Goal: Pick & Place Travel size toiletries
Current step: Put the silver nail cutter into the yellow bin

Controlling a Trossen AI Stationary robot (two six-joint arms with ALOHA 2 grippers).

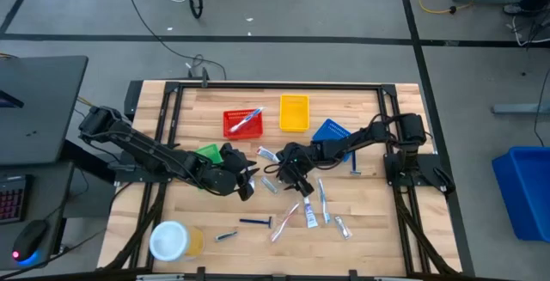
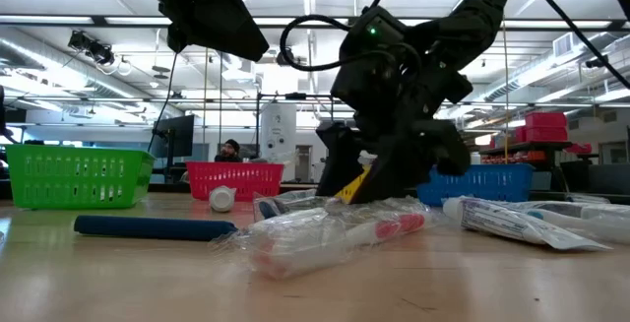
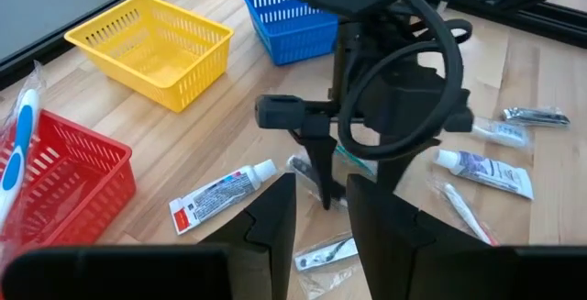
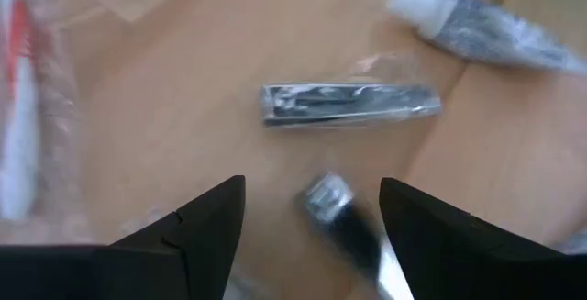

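Right gripper (image 4: 312, 210) open above nail clipper (image 4: 348, 103) (wrapped)

A blurred dark-handled item (image 4: 344, 217) lies partly cut off by the edge; the red-capped wrapped toothbrush (image 4: 16, 98) is also cropped and blurred.

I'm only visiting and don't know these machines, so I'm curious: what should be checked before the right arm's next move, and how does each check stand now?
1. Right fingers spread apart: ok, both show with a clear gap.
2. Something lies between them: ok, a small dark item with a silver tip.
3. Right fingers already gripping it: not ok, they stand clear of its sides.
4. Nail clipper out of the way: ok, it lies beyond the fingertips.
5. Left fingers keeping clear of the right arm: ok, they hang higher with a gap to it.
6. Baskets ready: ok, the yellow basket is empty; the red basket holds one toothbrush.
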